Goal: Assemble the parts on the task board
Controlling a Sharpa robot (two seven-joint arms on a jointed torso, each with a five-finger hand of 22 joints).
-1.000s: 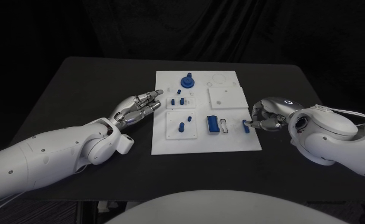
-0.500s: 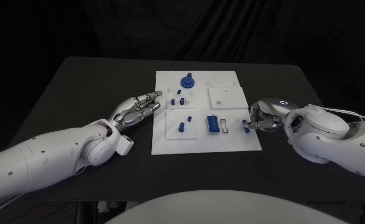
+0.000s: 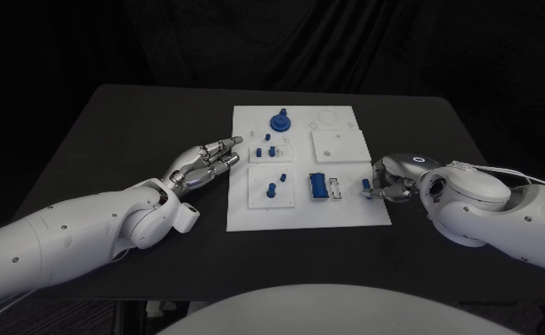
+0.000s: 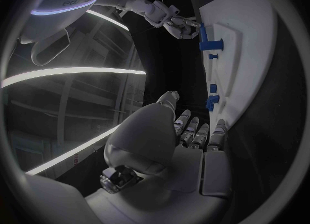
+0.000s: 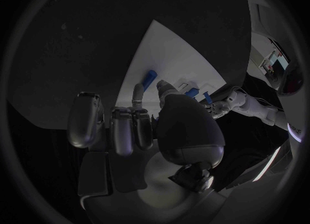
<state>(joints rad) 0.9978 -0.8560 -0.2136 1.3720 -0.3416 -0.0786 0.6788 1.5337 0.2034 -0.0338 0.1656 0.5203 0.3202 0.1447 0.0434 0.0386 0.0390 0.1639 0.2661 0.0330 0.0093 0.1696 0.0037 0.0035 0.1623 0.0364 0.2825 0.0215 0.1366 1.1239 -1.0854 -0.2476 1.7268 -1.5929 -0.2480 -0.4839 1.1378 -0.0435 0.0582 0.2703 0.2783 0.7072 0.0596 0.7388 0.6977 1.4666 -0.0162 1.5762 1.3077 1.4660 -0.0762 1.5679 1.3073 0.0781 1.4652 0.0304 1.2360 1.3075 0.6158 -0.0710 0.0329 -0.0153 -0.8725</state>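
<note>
The white task board (image 3: 341, 213) lies in the middle of the black table. On it are a round blue part (image 3: 279, 123), small blue pieces (image 3: 267, 150), a blue peg (image 3: 270, 190) and a blue block (image 3: 318, 186). My right hand (image 3: 393, 180) is at the board's right edge and has thumb and finger at a small blue part (image 3: 367, 187), not yet pinching it. The left wrist view shows that right hand (image 4: 175, 24) with the blue part (image 4: 202, 30) upright at the board (image 4: 248, 53) edge. My left hand (image 3: 209, 158) lies just off the board's left edge, fingers stretched out, holding nothing.
A raised white square plate (image 3: 337, 147) sits on the board's right half, and a pale block (image 3: 334, 188) lies next to the blue block. Bare black table (image 3: 136, 130) stretches to both sides of the board.
My right arm has drawn slightly toward my body and its hand is still at the blue part, which stays at the board's right edge. The left hand has not moved.
</note>
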